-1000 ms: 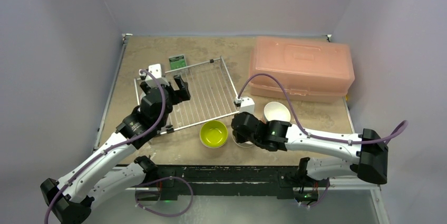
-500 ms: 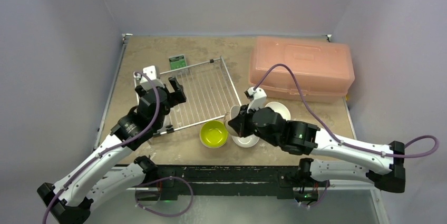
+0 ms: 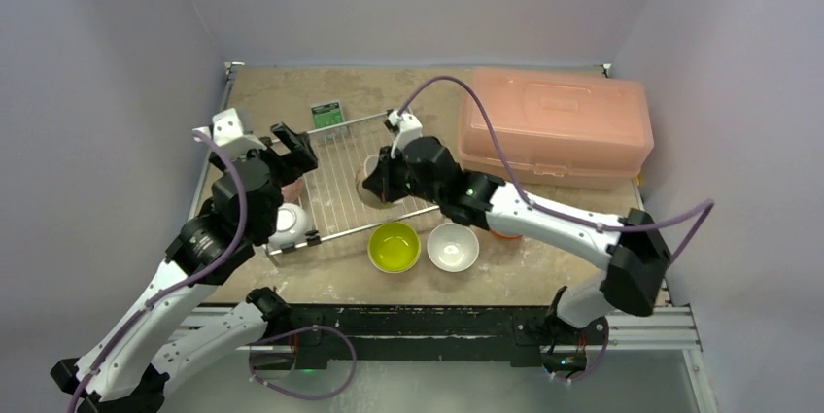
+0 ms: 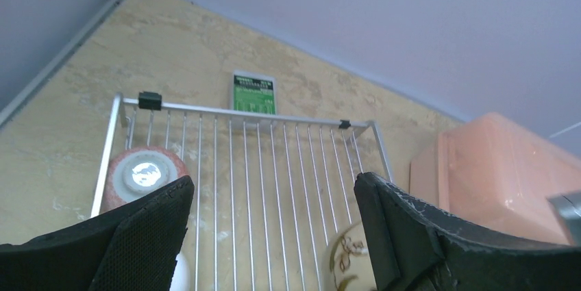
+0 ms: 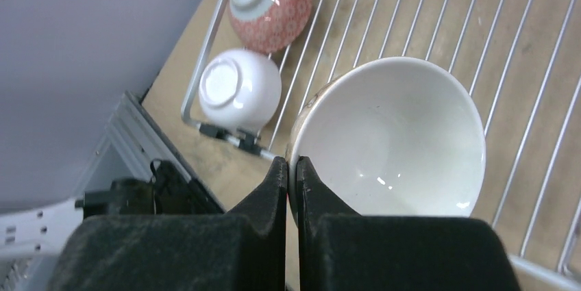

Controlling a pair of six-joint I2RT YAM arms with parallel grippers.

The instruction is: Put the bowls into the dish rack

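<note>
The left arm [image 3: 155, 308] and right arm [image 3: 554, 219] are white with black joints and looping purple cables [image 3: 447, 79].

Patterned bowl [image 4: 348, 267] half off-frame

text: none legible | green card [image 4: 253, 92]: printed lines, too small to read

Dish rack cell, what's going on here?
The right gripper pinches the rim of a beige patterned bowl, white inside, over the flat silver wire dish rack. A red-patterned bowl and a plain white bowl sit upside down at the rack's left end. The left gripper hangs open, empty. A lime-green bowl and a second white bowl sit on the table.
</note>
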